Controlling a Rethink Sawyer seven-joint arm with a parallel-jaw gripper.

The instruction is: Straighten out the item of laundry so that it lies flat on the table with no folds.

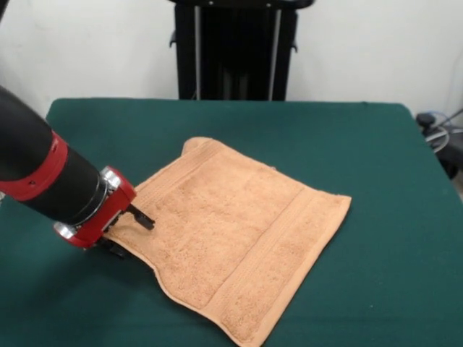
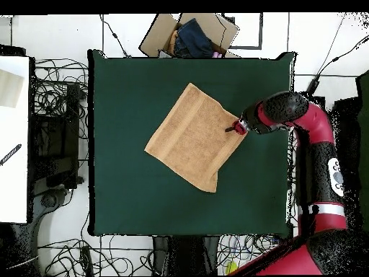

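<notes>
In the front view, the gripper [image 1: 129, 230] sits at the left, low over the counter [image 1: 362, 144], at the towel [image 1: 239, 238]'s left edge. Its short black fingers [image 1: 142, 217] point toward the cloth and appear to touch or overlap that edge; they are apart, not clamped on the fabric.

The towel lies directly to the right of the gripper. It is set diagonally on the counter: one corner points toward the far side, the opposite corner nears the counter's front edge. The edge at the gripper runs from upper left to lower right. The coming move turns on this relation: the cloth extends away from the gripper to the right, so any pull on this edge probably has to go leftward, away from the towel's body.

The towel is peach-orange terry with a woven band parallel to each of two opposite edges. Most of it lies flat. The edge at the gripper is uneven, with a slight wave and a notch in its outline just below the fingers. The far corner shows a small curl or doubled lip. The right edge and its corners lie straight.

The overhead view confirms a nearly square outline, with the gripper [image 2: 238, 128] at one side edge, and the towel [image 2: 191, 137] near the counter [image 2: 122, 187]'s centre.
</notes>
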